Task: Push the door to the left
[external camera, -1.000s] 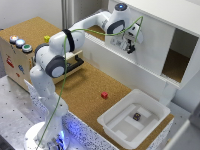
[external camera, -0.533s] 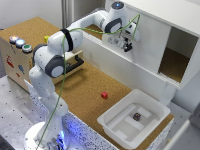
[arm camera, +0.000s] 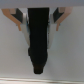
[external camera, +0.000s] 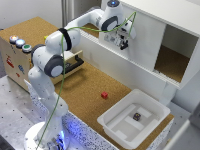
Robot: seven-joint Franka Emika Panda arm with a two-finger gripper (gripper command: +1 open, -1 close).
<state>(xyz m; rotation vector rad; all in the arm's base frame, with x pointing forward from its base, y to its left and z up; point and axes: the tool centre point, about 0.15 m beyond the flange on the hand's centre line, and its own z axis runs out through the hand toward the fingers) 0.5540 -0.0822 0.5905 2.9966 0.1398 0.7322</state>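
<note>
The door (external camera: 147,47) is a large flat white panel that covers the part of the white cabinet toward the exterior view's left. A dark opening (external camera: 175,57) shows to its right. My gripper (external camera: 123,46) is at the door's face, about mid-height, and points at the panel. In the wrist view the black fingers (arm camera: 40,45) are pressed together into one dark bar, so the gripper (arm camera: 40,69) is shut and holds nothing. The plain white door (arm camera: 67,55) fills the background there. Whether the fingertips touch the panel cannot be told.
The cabinet's long low white front wall (external camera: 107,62) runs below the arm. A white plastic bin (external camera: 152,106) with a small dark object (external camera: 136,116) stands in front. A red block (external camera: 104,95) lies on the cork. A wooden box with buttons (external camera: 15,50) stands at the exterior view's left.
My gripper has shifted slightly toward the exterior view's left along the door's face. The door's right edge has moved a little to the left.
</note>
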